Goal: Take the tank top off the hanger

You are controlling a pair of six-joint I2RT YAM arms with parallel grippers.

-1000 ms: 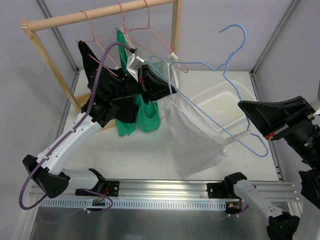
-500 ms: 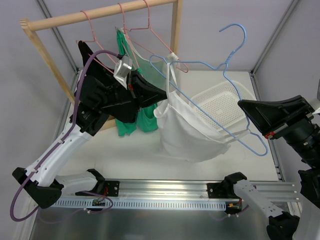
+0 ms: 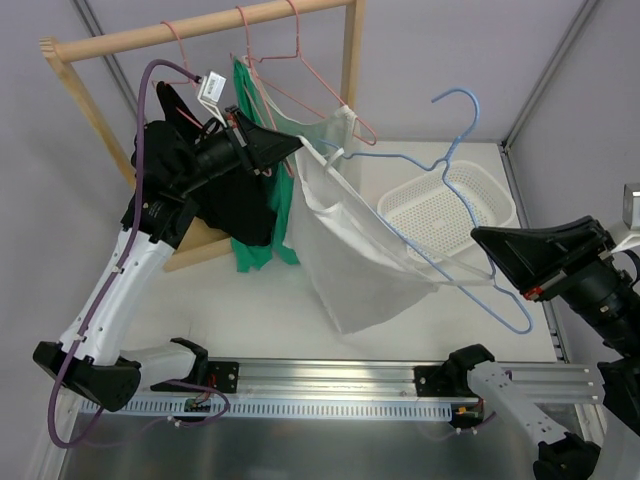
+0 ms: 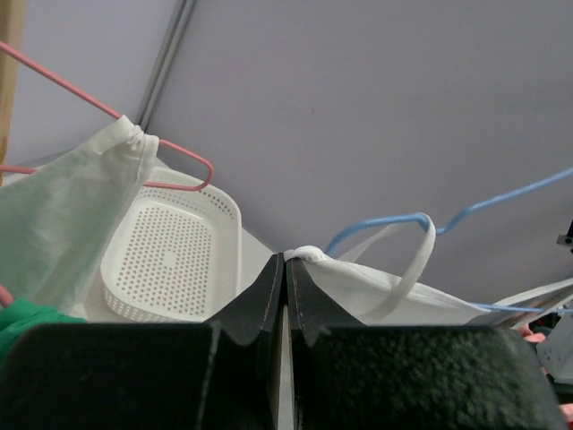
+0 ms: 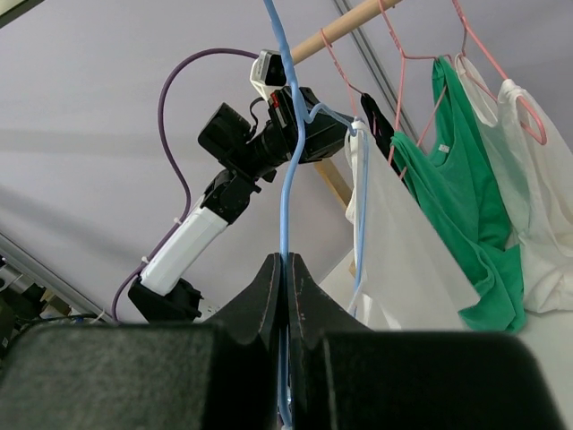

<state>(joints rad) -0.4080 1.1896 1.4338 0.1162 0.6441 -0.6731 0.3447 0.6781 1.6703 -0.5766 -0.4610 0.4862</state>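
Although the top view shows the right gripper (image 3: 480, 238) only as a black wedge near the thin blue wire hanger (image 5: 286, 197), the right wrist view is clearer: its two fingers are pressed together on the blue wire and grip it. The left gripper (image 4: 285, 262) is raised high beside the rack, and its fingers are closed too, pinching a bunched strap of the white fabric tank top (image 3: 350, 250) at the very tips. The tank top hangs in the air between the two arms, draped from this strap and over the blue hanger. A second strap loops around the blue wire, but where exactly it sits I cannot tell.

The white perforated plastic basket (image 3: 497, 205) stands on the table at the far right. Its near left part is hidden behind the tank top, and the hanger wire crosses in front of it.

On the light wooden rail (image 3: 200, 30) hang pink wire hangers (image 3: 300, 60) with a green top (image 3: 258, 255) and a pale whitish garment (image 4: 63, 215) – just beside the left arm, whose black body covers part of them
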